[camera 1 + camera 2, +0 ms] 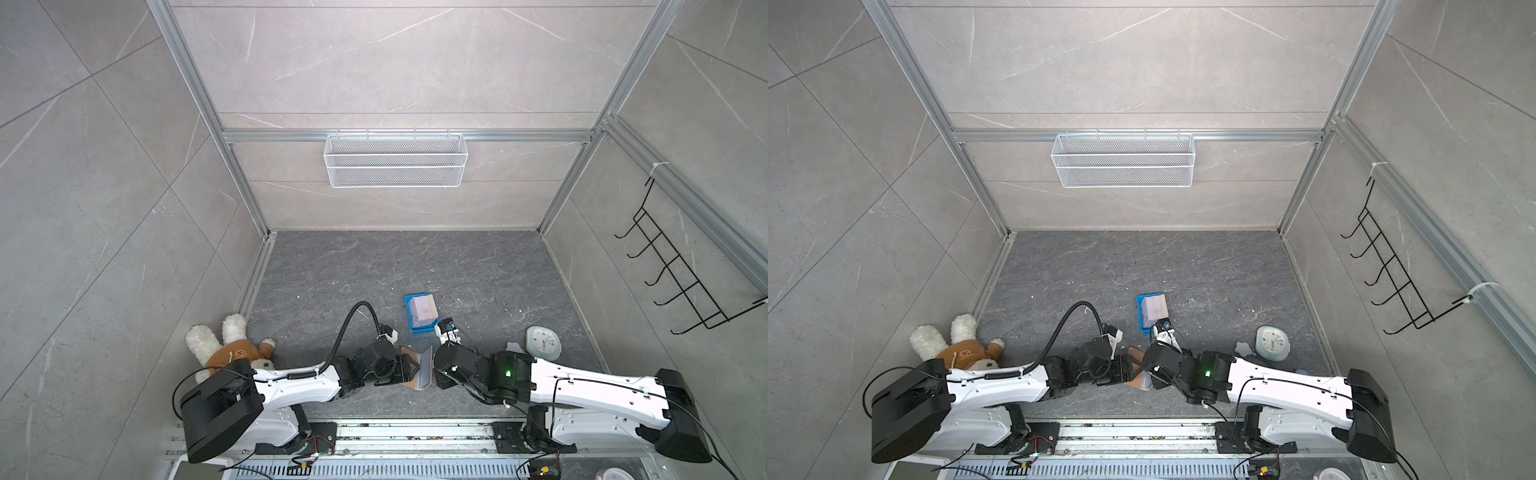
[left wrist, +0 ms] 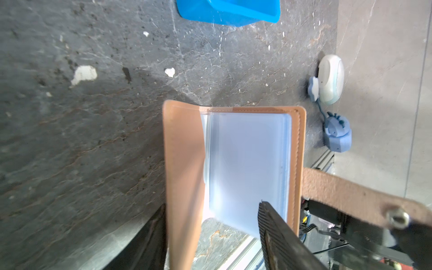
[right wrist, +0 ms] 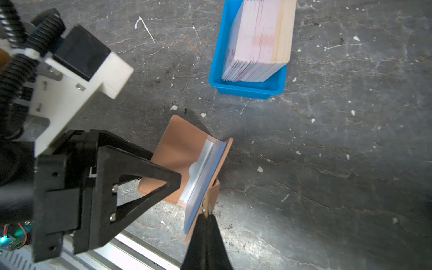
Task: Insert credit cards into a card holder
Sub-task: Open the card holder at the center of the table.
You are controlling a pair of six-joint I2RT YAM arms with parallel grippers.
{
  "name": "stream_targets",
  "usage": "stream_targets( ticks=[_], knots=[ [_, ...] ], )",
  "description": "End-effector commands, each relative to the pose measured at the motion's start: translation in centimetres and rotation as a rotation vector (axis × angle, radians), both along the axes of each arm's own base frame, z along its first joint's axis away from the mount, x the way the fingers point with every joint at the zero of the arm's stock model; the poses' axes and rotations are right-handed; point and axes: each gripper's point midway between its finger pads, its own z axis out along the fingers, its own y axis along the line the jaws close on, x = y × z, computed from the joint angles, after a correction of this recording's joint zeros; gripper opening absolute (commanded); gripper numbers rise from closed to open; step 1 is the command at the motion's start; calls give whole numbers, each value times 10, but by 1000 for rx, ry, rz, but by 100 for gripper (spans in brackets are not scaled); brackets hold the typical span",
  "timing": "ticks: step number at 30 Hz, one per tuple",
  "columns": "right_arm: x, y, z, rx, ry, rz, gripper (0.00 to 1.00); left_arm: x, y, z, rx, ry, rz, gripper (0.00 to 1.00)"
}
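Both top views: I see the card holder (image 1: 417,368) (image 1: 1138,370) open in a V near the front of the table (image 1: 374,270), between my two arms. The credit cards (image 1: 422,309) are stacked in the blue tray (image 1: 411,330) just behind it.

Left wrist: the left gripper (image 2: 211,205) has its jaws apart, straddling one tan cover, with one finger (image 2: 273,233) against the clear sleeves (image 2: 247,159).

Right wrist: the right gripper (image 3: 207,219) is pinched closed on the card holder's snap tab (image 3: 211,194). That cover is upright, and the tray is apart from it.
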Motion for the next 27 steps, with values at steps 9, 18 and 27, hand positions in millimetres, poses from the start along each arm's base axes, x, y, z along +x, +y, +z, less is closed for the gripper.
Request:
stream_targets(
  ticks=[9,18,27],
  knots=[
    [4,-33,-33,-136,-7,-128,7,5,4,-13,65,-7,26,39],
    [9,-36,-45,-2,22,-145,21,11,5,-6,48,-72,22,35],
    [15,-48,-62,62,112,-183,31,12,12,-9,49,-65,62,34]
  ],
)
